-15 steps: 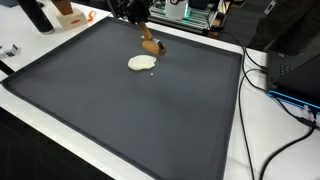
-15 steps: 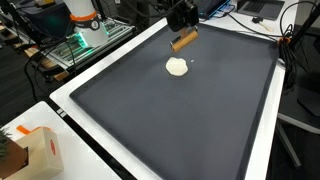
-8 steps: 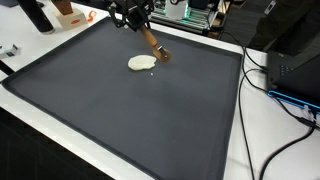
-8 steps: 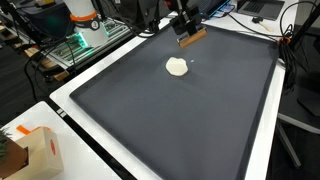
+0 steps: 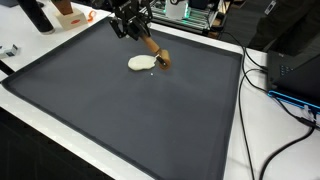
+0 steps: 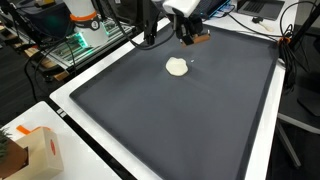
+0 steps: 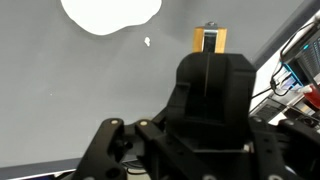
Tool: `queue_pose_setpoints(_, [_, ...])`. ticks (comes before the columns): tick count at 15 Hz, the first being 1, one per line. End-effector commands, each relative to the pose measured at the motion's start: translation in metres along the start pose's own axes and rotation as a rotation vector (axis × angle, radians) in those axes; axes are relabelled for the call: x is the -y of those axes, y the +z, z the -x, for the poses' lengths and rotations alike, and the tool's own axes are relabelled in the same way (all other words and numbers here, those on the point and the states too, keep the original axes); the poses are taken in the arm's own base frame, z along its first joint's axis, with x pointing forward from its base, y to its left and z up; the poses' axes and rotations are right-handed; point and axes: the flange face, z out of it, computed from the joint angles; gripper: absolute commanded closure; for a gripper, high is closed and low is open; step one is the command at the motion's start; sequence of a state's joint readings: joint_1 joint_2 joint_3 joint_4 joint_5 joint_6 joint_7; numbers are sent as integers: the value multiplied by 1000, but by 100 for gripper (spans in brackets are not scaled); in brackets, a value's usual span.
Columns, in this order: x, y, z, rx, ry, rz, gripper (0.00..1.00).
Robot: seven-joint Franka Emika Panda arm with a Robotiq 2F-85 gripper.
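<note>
My gripper (image 5: 137, 30) hangs over the far edge of a large black mat (image 5: 120, 120) and is shut on a brown wooden-handled tool (image 5: 155, 53) that slants down from the jaws towards the mat. A flat white blob (image 5: 141, 63) lies on the mat just beside the tool's lower end. In the other exterior view the gripper (image 6: 187, 29) holds the tool (image 6: 198, 38) a little beyond the white blob (image 6: 177, 67). In the wrist view the black gripper body (image 7: 208, 65) fills the lower middle and right of the frame, with the tool's tip (image 7: 208, 40) past it and the white blob (image 7: 110, 12) at the top.
The mat (image 6: 190, 120) covers most of a white table. Cables (image 5: 268, 95) and black equipment (image 5: 295, 50) lie beside it. An orange-and-white box (image 6: 35, 150) stands at a near corner. Electronics (image 6: 85, 30) crowd the far side.
The gripper has shifted slightly along the far edge and tilted; the tool's lower end has swung outward and now slants more, ending just past the white blob.
</note>
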State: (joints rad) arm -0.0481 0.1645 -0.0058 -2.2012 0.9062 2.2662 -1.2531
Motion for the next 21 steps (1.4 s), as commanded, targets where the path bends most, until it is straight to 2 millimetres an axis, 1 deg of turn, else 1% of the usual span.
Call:
queue_pose_setpoints(1, [-9, 6, -4, -19, 88, -57, 77])
queue_pose_setpoints(7, [-19, 17, 3, 22, 186, -84, 77])
queue_pose_setpoints(13, [-23, 16, 10, 40, 248, -101, 77])
queue_pose_setpoints(21, [-33, 21, 19, 54, 328, -101, 77])
